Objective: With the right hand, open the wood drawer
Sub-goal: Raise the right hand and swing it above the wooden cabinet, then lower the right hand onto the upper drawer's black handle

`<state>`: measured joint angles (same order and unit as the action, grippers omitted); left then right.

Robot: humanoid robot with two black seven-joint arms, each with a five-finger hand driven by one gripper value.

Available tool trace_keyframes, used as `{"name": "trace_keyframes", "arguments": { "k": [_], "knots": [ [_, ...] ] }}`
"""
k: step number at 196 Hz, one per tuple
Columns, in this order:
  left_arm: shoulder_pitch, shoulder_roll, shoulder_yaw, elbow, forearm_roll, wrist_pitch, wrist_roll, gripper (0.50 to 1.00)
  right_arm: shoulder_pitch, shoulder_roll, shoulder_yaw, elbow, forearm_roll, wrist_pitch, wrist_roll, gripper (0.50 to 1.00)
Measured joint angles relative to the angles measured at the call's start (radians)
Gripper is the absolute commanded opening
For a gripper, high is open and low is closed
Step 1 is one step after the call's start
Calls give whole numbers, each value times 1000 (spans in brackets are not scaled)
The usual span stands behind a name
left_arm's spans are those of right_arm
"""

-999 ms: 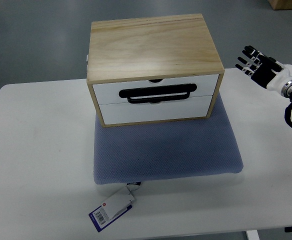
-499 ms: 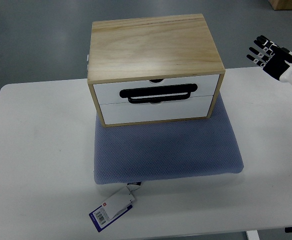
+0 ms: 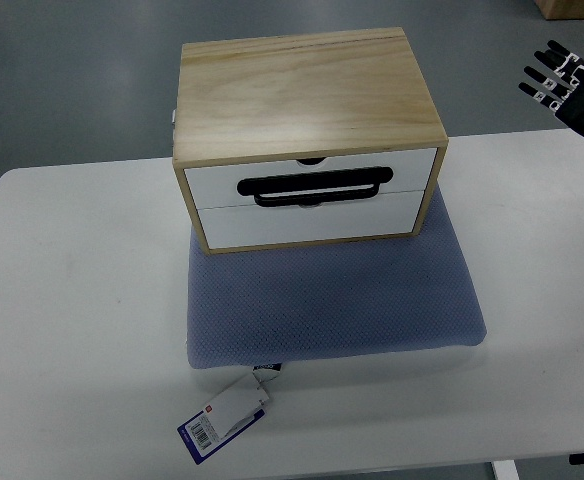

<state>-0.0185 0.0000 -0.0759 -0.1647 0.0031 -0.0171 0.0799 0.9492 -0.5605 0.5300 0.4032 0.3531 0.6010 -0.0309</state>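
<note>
Wood drawer box (image 3: 307, 100): pale plywood shell, light grain on top, one darker streak near the back edge. It sat at the far-centre of the white table (image 3: 72, 300), its front part resting on the rear part of a blue-grey mat (image 3: 332, 300); whether its back also rested on the mat could not be told.

Front face showed two white drawer fronts stacked: upper drawer (image 3: 312, 172) and lower drawer (image 3: 307, 217). Both looked shut, fronts flush with the wood frame. One black bar handle (image 3: 314, 187) ran across the seam between them, long and flat with rounded ends. A small dark finger notch showed at the top centre of the upper front, another just under the handle on the lower one.

Right hand (image 3: 570, 88): only partly in frame at the top-right corner, above floor level beyond the table's far right edge, well apart from the box. Black-and-white segmented fingers (image 3: 544, 70) were spread and straight, gripping nothing. Wrist cut off by the frame edge.

Counts: one box, two drawers, one handle, one mat, one table, one robot hand visible.

One tag (image 3: 222, 420) lay on the table just off the mat's near-left corner, white with a blue edge and a barcode, tied to the mat by a short loop. Print too small to read.

Grey floor (image 3: 72, 80) behind the table.
</note>
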Motion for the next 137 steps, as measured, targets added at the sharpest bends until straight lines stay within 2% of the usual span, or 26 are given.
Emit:
{"name": "trace_keyframes", "arguments": {
  "k": [12,28,50,87,137],
  "knots": [
    [0,0,0,0,0,0,0,1000,11,-58,7,38,-66,7,2,952],
    [0,0,0,0,0,0,0,1000,21,-165,13,177,-173,10,25,952],
    [0,0,0,0,0,0,0,1000,57,-261,14,325,-302,10,56,952],
    [0,0,1,0,0,0,0,1000,118,-324,15,514,-518,10,65,952],
    [0,0,1,-1,0,0,0,1000,151,-391,21,823,-792,10,74,952]
  ]
}}
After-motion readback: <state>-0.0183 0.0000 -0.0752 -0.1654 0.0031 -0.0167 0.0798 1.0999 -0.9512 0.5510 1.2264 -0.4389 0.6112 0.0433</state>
